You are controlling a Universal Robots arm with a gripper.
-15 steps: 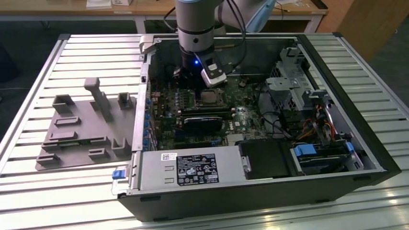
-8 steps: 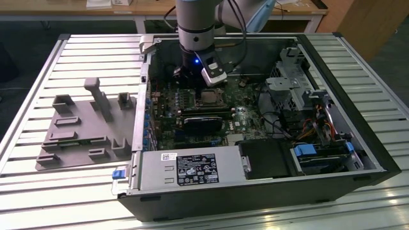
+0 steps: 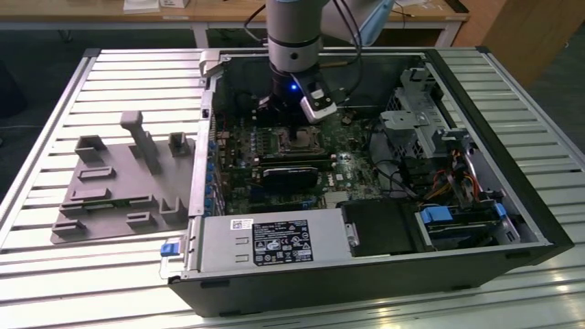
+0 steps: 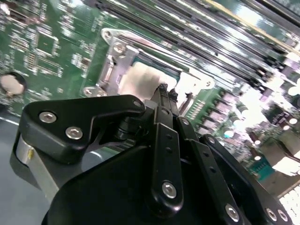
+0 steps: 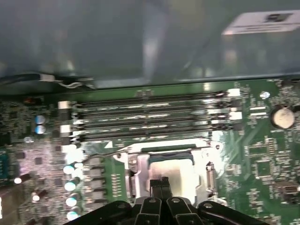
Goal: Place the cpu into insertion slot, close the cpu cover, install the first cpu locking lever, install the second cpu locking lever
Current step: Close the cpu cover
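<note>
Inside the open computer case, the arm reaches down over the green board and my gripper [image 3: 290, 127] hangs just above the insertion slot [image 3: 298, 142]. In the first wrist view the silver-grey cpu [image 5: 176, 169] lies in the slot. The cpu cover [image 5: 132, 163] frames it and looks flat on it. My gripper [image 5: 159, 183] is shut with nothing between the tips, which stand over the cpu's near edge. A thin wire locking lever [image 5: 101, 149] juts out beside the socket. In the second wrist view my gripper [image 4: 163, 88] points at the cpu [image 4: 140, 77] inside the cover [image 4: 114, 36].
Long memory slots [image 5: 150, 117] run right beside the socket. A black card [image 3: 292, 175] lies just past them, and the grey power supply [image 3: 274, 243] beyond it. Drive cages and cables [image 3: 429, 130] fill the exterior view's right. A grey fixture plate [image 3: 119, 185] lies outside the case.
</note>
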